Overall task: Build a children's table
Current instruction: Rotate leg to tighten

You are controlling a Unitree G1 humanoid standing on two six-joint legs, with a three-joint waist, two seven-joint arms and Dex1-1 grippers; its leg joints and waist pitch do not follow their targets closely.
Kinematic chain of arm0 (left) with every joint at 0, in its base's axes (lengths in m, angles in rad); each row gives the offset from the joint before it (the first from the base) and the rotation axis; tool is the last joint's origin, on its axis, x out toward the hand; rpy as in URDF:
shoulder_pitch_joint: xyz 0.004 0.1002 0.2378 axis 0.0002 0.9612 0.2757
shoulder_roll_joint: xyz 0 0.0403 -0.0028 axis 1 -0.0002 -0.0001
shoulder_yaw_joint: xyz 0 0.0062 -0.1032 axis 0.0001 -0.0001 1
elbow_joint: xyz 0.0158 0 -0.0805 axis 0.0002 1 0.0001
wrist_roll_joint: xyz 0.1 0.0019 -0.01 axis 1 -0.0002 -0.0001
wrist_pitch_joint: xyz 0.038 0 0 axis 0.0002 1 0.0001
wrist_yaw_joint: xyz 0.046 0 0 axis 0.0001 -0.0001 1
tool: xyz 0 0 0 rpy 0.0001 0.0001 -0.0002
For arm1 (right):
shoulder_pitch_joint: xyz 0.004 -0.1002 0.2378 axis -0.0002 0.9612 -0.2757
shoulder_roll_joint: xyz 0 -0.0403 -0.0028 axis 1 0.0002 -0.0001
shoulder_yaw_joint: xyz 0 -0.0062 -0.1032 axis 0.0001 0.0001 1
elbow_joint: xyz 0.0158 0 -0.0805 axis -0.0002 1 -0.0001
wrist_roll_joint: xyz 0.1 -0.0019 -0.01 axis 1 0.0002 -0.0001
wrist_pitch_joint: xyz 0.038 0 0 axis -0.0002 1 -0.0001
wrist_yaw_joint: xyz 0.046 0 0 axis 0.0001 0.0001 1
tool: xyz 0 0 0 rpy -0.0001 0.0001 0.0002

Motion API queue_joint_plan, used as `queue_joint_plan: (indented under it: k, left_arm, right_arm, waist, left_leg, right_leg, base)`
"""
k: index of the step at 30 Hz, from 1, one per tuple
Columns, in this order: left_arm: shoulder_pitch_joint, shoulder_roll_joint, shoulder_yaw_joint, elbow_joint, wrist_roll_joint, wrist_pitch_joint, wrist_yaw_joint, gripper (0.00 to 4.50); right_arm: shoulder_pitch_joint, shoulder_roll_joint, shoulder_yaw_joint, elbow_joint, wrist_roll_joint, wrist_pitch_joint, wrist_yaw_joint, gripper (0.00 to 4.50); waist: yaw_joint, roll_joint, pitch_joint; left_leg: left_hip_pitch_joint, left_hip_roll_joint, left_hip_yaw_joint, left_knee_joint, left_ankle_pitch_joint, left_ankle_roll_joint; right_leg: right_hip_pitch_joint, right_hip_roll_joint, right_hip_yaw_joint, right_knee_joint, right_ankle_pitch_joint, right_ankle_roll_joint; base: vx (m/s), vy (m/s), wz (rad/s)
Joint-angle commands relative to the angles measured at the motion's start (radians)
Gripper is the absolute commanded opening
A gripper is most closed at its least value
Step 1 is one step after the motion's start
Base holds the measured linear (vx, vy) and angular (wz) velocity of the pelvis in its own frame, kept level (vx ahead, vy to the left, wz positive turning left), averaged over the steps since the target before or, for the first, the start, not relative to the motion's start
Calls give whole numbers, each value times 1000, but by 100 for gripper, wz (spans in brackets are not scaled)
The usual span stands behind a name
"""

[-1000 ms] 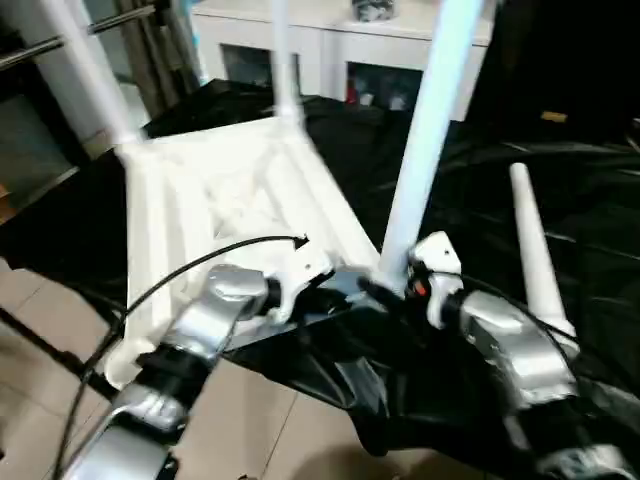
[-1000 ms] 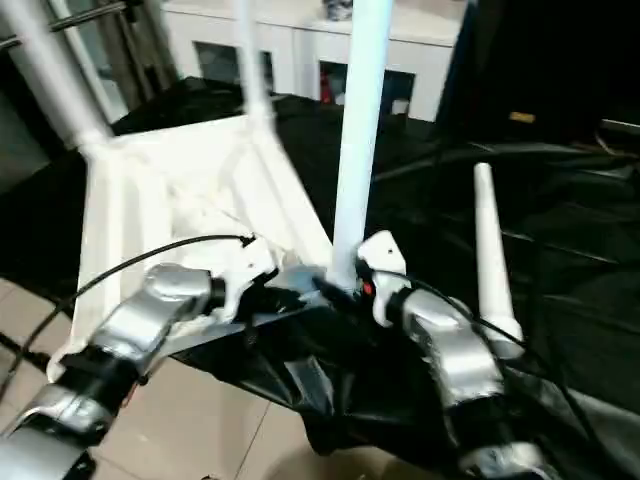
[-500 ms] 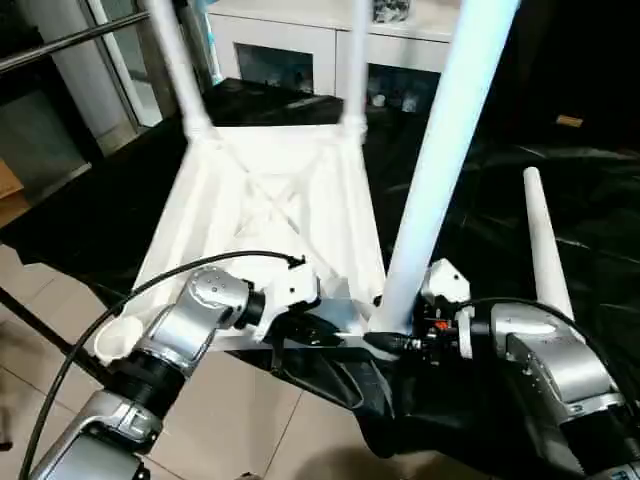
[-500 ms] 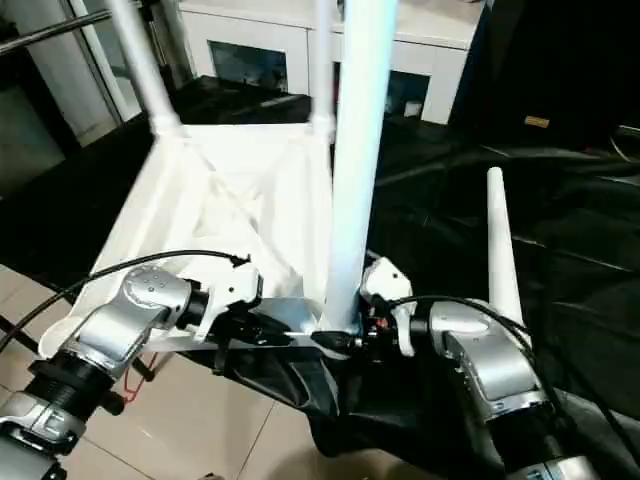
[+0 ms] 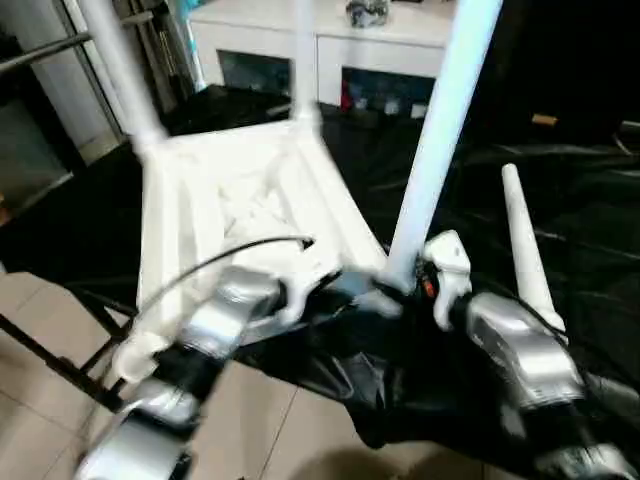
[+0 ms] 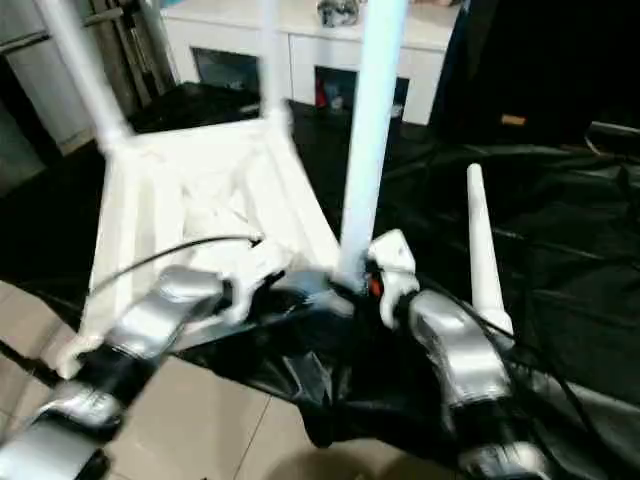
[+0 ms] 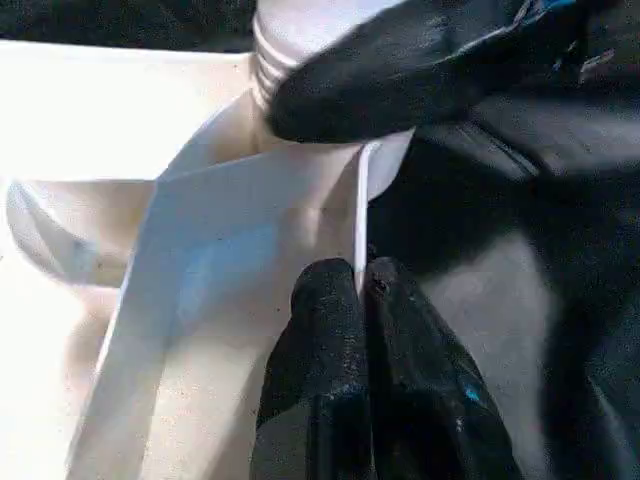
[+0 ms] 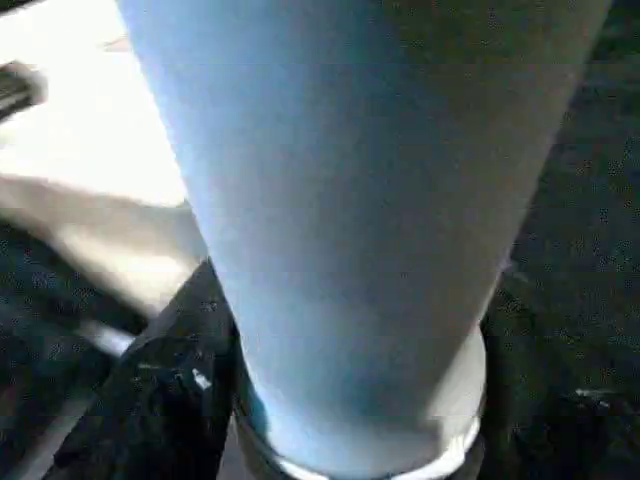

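**Mia:** Swung round, hasn't it? A moment ago the far edge of the tabletop (image 5: 250, 190) ran straight across. Now it slants, and its near corner points at us.

**Tom:** Yes. It lies upside down on the black sheet (image 5: 570, 170), at the sheet's near left edge, with its ribs facing up.

**Mia:** How many legs are in?

**Tom:** Three stand up from its corners. There are two far legs (image 5: 122, 75) and one near leg (image 5: 435, 140). The loose leg (image 5: 525, 235) lies flat on the sheet, over toward the right edge and well apart from the tabletop.

**Mia:** What is the left gripper (image 7: 360, 285) doing?

**Tom:** Its two black fingers are squeezed tight on the thin rim of the tabletop, right beside the near leg's socket.

**Mia:** And the right gripper (image 5: 398, 288)?

**Tom:** It sits at the bottom of the near leg, with a finger on each side. I think it is gripping the leg, but that part is blurry.
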Motion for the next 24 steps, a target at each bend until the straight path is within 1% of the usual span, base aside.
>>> queue_joint_plan:
  k: [1,2,3,4,5,6,8,10,11,12,13,15,16,17,18,19,20,21,22,23,24]
  left_arm:
    - [-67,-85,34,19,-17,15,139,0]
    - [-75,-105,43,32,-11,26,171,0]
    - [-81,-121,53,43,-9,34,198,0]
    - [-85,-130,55,50,-8,36,206,0]
    - [-87,-133,53,55,-6,34,205,0]
    - [-87,-132,51,56,-6,30,200,0]
    - [-86,-125,42,58,-4,13,181,0]
    - [-85,-123,37,60,-4,5,175,0]
    - [-85,-122,34,62,-4,0,170,0]
    - [-82,-122,23,65,-7,-32,144,0]
    - [-82,-122,23,65,-7,-32,144,0]
    - [-84,-128,20,76,-8,-64,130,0]
    - [-85,-129,20,79,-8,-68,130,0]
    - [-93,-138,17,101,-2,-105,135,0]
    - [-102,-147,27,126,4,-128,171,0]
    - [-104,-149,29,129,5,-131,178,0]
    - [-107,-156,46,138,-10,-133,182,0]
    - [-107,-157,55,133,-23,-127,173,0]
    - [-105,-155,63,119,-36,-119,161,57]
    - [-103,-153,65,112,-39,-117,156,56]
    - [-103,-152,67,109,-40,-118,157,62]
  right_arm:
    - [5,96,56,80,-20,40,-104,274]
    - [-5,121,41,104,-36,43,-161,274]
    - [-13,138,34,121,-51,45,-203,274]
    - [-16,148,30,130,-57,40,-219,274]
    - [-19,156,26,135,-53,34,-227,330]
    - [-19,160,22,134,-48,34,-228,344]
    - [-20,164,13,135,-44,34,-234,350]
    - [-22,165,11,138,-47,28,-242,372]
    - [-24,164,10,141,-55,15,-253,372]
    - [-27,156,1,131,-65,-7,-272,372]
    - [-27,156,1,131,-65,-7,-272,372]
    - [-26,151,-14,109,-65,-16,-282,372]
    - [-24,149,-16,103,-64,-16,-282,372]
    - [-4,131,-34,41,-53,-15,-275,372]
    - [38,99,-53,-49,-34,-1,-251,372]
    - [45,94,-55,-63,-31,1,-247,372]
    - [76,70,-67,-123,-17,11,-228,372]
    - [95,55,-79,-163,-1,23,-212,372]
    - [120,35,-98,-215,24,40,-192,379]
    - [130,27,-108,-237,36,47,-184,379]
    - [134,22,-113,-248,42,50,-179,379]
  waist:
    - [5,-13,-50]
    - [4,-9,-52]
    - [3,-10,-51]
    - [2,-9,-49]
    - [3,-7,-51]
    - [4,-7,-51]
    - [4,-5,-52]
    - [3,-5,-53]
    - [3,-5,-53]
    - [2,-7,-51]
    - [3,-6,-50]
    - [2,-6,-49]
    - [2,-7,-49]
    - [4,-11,-49]
    - [8,-21,-49]
    - [16,-17,-51]
    - [24,-19,-56]
    - [26,-21,-56]
    - [25,-35,-56]
    - [28,-30,-57]
    - [28,-25,-60]
  left_leg:
    - [-5,10,-2,-69,-159,28]
    - [-5,7,-4,-69,-153,26]
    - [-6,7,-1,-69,-154,29]
    - [-5,7,-2,-70,-156,26]
    - [-6,7,-4,-71,-161,28]
    - [-7,8,-4,-71,-160,31]
    - [-9,9,-5,-72,-159,38]
    - [-9,10,-5,-72,-159,41]
    - [-10,10,-5,-72,-158,41]
    - [-9,9,-4,-74,-168,42]
    - [-8,9,-5,-74,-175,42]
    - [-7,10,-4,-75,-192,38]
    - [-8,9,-5,-76,-190,39]
    - [-8,8,-4,-76,-184,42]
    - [-4,9,0,-72,-177,49]
    - [0,10,0,-71,-167,52]
    - [3,14,2,-69,-135,60]
    - [-5,15,0,-70,-109,68]
    - [-14,14,0,-69,-89,79]
    - [-15,14,-2,-70,-81,82]
    - [-15,17,-1,-66,-70,91]
  right_leg:
    - [48,-65,38,-94,-299,-178]
    - [51,-64,35,-93,-295,-179]
    - [49,-63,36,-96,-298,-177]
    - [47,-64,36,-96,-306,-175]
    - [50,-65,35,-98,-317,-168]
    - [50,-65,36,-97,-308,-168]
    - [51,-65,36,-94,-278,-170]
    - [52,-65,36,-93,-265,-174]
    - [52,-66,36,-93,-261,-176]
    - [51,-65,35,-95,-274,-175]
    - [49,-66,36,-98,-290,-171]
    - [48,-67,37,-101,-327,-161]
    - [48,-66,37,-101,-329,-158]
    - [49,-65,38,-102,-329,-151]
    - [47,-63,41,-105,-321,-142]
    - [46,-64,43,-104,-308,-141]
    - [46,-62,46,-94,-228,-156]
    - [52,-63,45,-85,-168,-171]
    - [59,-64,42,-79,-132,-178]
    - [60,-66,41,-76,-125,-180]
    - [56,-68,42,-75,-103,-192]
  base:
    - [0,0,0]
    - [0,0,0]
    - [0,0,0]
    - [0,0,0]
    - [0,0,0]
    - [0,0,0]
    - [0,0,0]
    - [0,0,0]
    - [0,0,0]
    - [0,0,0]
    - [0,0,0]
    - [0,0,0]
    - [0,0,0]
    - [0,0,0]
    - [0,0,0]
    - [0,0,0]
    - [0,0,0]
    - [0,0,0]
    - [0,0,0]
    - [0,0,0]
    - [0,0,0]
